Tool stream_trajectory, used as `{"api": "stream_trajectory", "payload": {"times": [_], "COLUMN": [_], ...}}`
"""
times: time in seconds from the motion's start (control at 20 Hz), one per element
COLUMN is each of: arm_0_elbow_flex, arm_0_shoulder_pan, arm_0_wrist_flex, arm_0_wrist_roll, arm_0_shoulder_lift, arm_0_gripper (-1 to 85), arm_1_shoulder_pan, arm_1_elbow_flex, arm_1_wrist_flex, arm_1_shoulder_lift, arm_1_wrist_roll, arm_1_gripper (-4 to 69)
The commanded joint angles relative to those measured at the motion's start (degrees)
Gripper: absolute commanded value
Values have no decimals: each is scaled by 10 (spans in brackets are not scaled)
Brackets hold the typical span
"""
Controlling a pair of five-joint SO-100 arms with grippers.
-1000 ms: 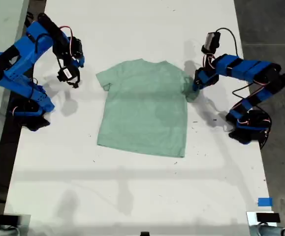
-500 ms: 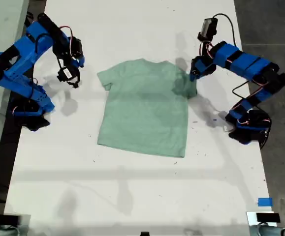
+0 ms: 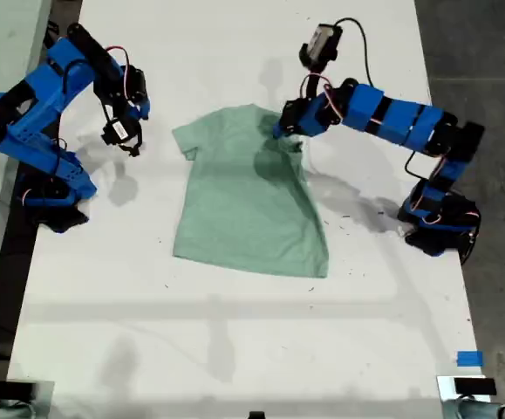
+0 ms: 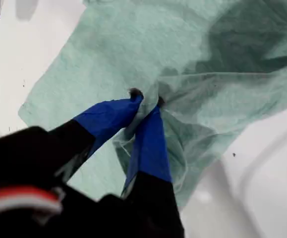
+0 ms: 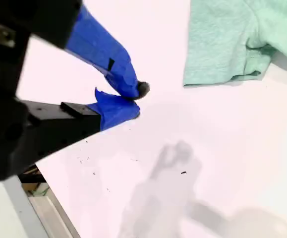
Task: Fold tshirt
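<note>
The pale mint-green tshirt [image 3: 243,209] lies on the white table [image 3: 235,340], collar toward the far edge. My first gripper [image 3: 285,127] reaches in from the exterior view's right and is shut on a pinch of the shirt's sleeve cloth, held over the upper chest. The side at the exterior view's right is pulled inward and creased. The first wrist view shows the blue fingers [image 4: 148,144] clamping bunched tshirt [image 4: 123,44] fabric. My second gripper [image 3: 128,140] hangs shut and holding nothing, at the exterior view's left, apart from the other sleeve. The second wrist view shows my second gripper [image 5: 136,101] above bare table, with the tshirt sleeve [image 5: 222,44] beyond.
The arm bases stand at the table's two sides in the exterior view. A blue tape mark [image 3: 468,358] sits near the near corner at the exterior view's right. Dark floor [image 3: 487,52] lies beyond the table edge at that view's right.
My first gripper has lifted the sleeve and carried it toward the exterior view's left, over the shirt body, drawing that side inward. The second arm has not moved.
</note>
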Motion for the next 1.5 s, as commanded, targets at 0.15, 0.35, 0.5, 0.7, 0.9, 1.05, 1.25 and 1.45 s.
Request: {"api": "stream_trajectory", "payload": {"times": [0.15, 0.35, 0.5, 0.7, 0.9, 1.05, 1.25, 1.45], "arm_0_elbow_flex": [-6, -8, -8, -11, -48, -102, -110, -54], "arm_0_shoulder_pan": [3, 4, 4, 8, 23, 25, 13, -24], "arm_0_wrist_flex": [-2, -2, -2, -2, 3, 10, -35, -156], "arm_0_wrist_roll": [-9, -10, -11, -12, 18, 44, 65, 98], "arm_0_shoulder_lift": [4, 6, 7, 7, -23, -70, -146, -226], "arm_0_gripper": [0, 0, 0, 8, 322, 355, 357, 344], "arm_1_shoulder_pan": [-27, -29, -35, -34, -33, -41, -46, -54], "arm_1_elbow_flex": [-127, -224, -276, -259, -119, -27, 9, 10], "arm_1_wrist_flex": [-107, -37, 75, 204, 250, 218, 207, 207], "arm_1_shoulder_lift": [-205, -284, -208, -18, 112, 179, 207, 214], "arm_1_wrist_roll": [8, 2, -12, -44, -25, -6, 0, 0], "arm_1_gripper": [141, 327, 310, 238, 225, 224, 218, 215]}}
